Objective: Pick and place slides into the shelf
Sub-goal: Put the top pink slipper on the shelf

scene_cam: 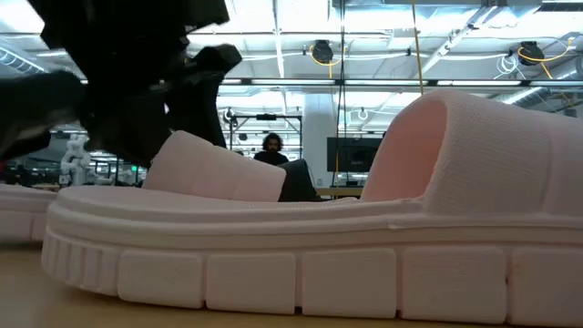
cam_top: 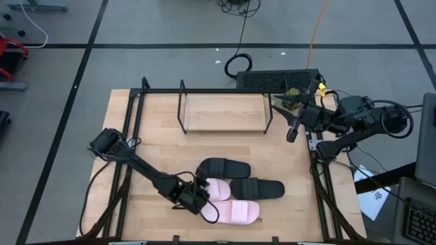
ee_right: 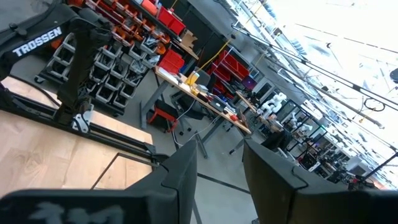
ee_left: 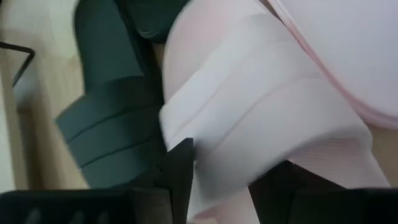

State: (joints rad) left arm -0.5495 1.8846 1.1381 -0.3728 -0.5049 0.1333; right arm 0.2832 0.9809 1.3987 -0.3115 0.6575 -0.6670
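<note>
Looking down from the high view, the left gripper sits at the near middle of the table, its fingers at the strap of a pink slide. A second pink slide lies just beside it, nearer the table's front edge. One black slide lies just behind the pink ones, another black slide to their right. The shelf stands at the far side of the table, well apart from all four. The right gripper hangs off the shelf's right end, holding nothing.

In the low view, a pink slide fills the frame, resting flat on the table. The left gripper comes down behind its heel end, over another pink strap.

In the left wrist view, the two dark fingers stand partly apart with the pink strap between them, not yet closed on it. A black slide lies just beside.

In the right wrist view, the right fingers stand apart with only air between them, above the table's edge.
</note>
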